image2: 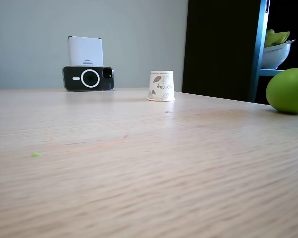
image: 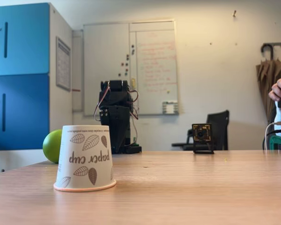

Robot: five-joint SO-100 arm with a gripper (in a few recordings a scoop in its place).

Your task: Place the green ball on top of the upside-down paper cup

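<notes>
Task not begun: the green ball (image: 52, 146) rests on the desk (image: 178, 187) at the upside-down paper cup (image: 85, 158)'s nine o'clock, cup top bare, arm (image: 116, 115) folded well behind, jaws shut.

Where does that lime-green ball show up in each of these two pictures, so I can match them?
A fixed view: the smooth lime-green ball sits at left on the wooden table, partly hidden behind the cup.
Another fixed view: the ball lies at the right edge, close to the camera, well apart from the cup.
Shared landmark: the upside-down white paper cup with brown leaf drawings.
</notes>
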